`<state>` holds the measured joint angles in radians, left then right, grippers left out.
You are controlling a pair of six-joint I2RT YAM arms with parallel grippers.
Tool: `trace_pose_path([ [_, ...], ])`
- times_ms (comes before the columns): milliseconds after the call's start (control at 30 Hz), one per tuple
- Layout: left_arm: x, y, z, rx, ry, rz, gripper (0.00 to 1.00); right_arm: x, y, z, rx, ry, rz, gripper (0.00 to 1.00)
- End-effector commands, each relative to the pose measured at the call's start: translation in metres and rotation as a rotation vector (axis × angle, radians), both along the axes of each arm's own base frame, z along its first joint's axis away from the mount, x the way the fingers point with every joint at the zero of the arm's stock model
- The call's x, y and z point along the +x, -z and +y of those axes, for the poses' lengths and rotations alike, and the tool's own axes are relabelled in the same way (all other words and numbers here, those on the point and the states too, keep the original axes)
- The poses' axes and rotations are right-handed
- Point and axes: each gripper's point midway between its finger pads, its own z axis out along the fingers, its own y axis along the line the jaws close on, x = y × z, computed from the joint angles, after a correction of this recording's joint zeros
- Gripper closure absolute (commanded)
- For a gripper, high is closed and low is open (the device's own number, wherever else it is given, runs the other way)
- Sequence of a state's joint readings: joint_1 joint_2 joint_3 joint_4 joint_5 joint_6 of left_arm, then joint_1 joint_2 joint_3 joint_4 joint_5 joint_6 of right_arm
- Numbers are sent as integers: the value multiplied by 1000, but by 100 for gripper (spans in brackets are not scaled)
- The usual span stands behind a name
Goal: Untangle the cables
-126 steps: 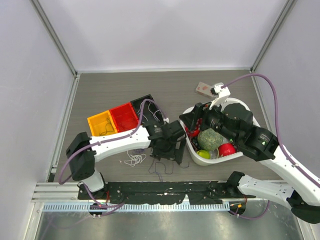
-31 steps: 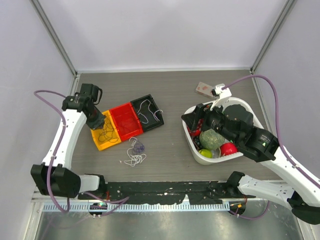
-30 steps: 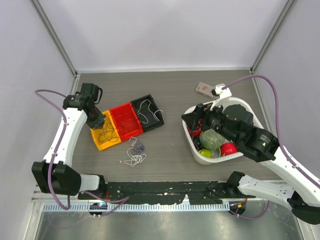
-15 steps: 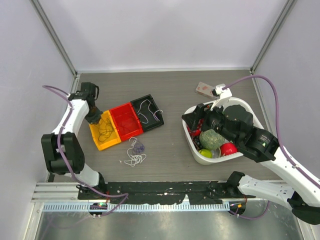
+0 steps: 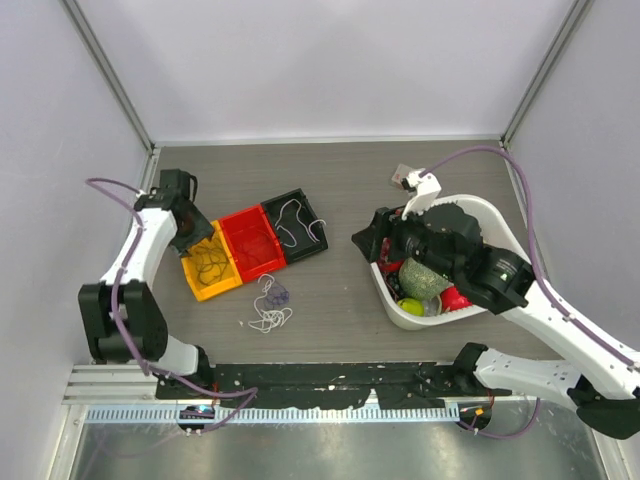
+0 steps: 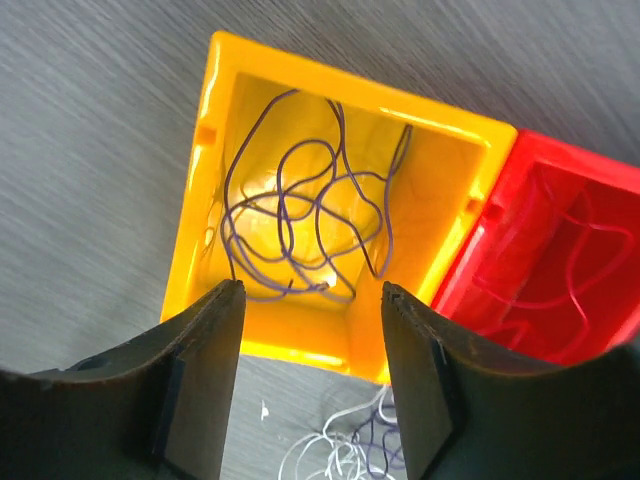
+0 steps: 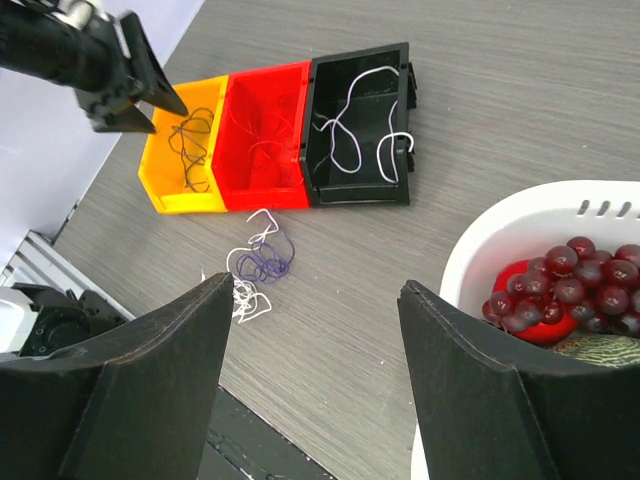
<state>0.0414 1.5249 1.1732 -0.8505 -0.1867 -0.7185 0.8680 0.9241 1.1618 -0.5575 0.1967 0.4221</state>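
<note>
Grey wood-grain tabletop (image 5: 340, 170) carries, as we see from above, three small open plastic bins in a row running from near left to far right: a yellow bin (image 5: 218, 290), a red bin (image 5: 265, 270) and a black bin (image 5: 310, 252). A thin dark purple cord (image 5: 210, 265) lies in loose loops inside the yellow one, and a thin white cord (image 5: 295, 215) snakes over the black one's floor. Just near of the bins, on the bare table, sits a small tangle of white and purple cords (image 5: 268, 308). Its long axis runs from the white strands at near left to the purple knot at far right. Our left gripper (image 5: 190, 238) hangs over the yellow bin's far left edge. Our right gripper (image 5: 362, 243) hovers at the left rim of a white plastic basket (image 5: 430, 320) of fruit, well apart from the cables.

From the left wrist we look down into the yellow bin. The purple cord spreads over the floor in no single direction, one end reaching a corner. The jaws stand apart with nothing between them. A faint red cord (image 6: 575, 235) lies in the red bin alongside.

From the right wrist, the fingers are spread wide and empty above the table, between tangle and basket. The white cord's loops follow the black bin's length.
</note>
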Motion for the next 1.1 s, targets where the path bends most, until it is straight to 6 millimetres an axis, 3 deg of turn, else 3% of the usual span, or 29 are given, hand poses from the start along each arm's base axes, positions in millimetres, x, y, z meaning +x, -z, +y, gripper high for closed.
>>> trace_pose_path([
  [0, -14, -55, 0, -1, -26, -119, 39, 3, -3, 15, 25, -41, 5, 28],
  [167, -42, -82, -22, -105, 0, -178, 34, 7, 13, 36, -9, -105, 44, 28],
  [233, -52, -84, -55, -237, 95, -213, 38, 5, 26, 49, -33, -158, 83, 29],
  [267, -61, -81, -83, -320, 172, -216, 42, 1, 36, 60, -39, -210, 120, 30],
  [400, -111, -62, -170, -505, 404, -201, 49, -9, 54, 89, -17, -335, 209, 33],
  [500, -144, -45, -206, -533, 494, -189, 48, -15, 75, 106, -38, -387, 255, 34],
  [633, -171, -13, -214, -450, 525, -80, 49, -27, 87, 119, -63, -429, 286, 36],
  [733, -178, 5, -201, -258, 547, 6, 48, -34, 91, 122, -72, -443, 286, 36],
  [833, -177, 11, -195, -109, 604, 33, 47, -36, 98, 120, -79, -434, 303, 36],
  [1067, -166, 24, -200, -7, 654, 57, 53, -37, 94, 110, -59, -395, 284, 36],
])
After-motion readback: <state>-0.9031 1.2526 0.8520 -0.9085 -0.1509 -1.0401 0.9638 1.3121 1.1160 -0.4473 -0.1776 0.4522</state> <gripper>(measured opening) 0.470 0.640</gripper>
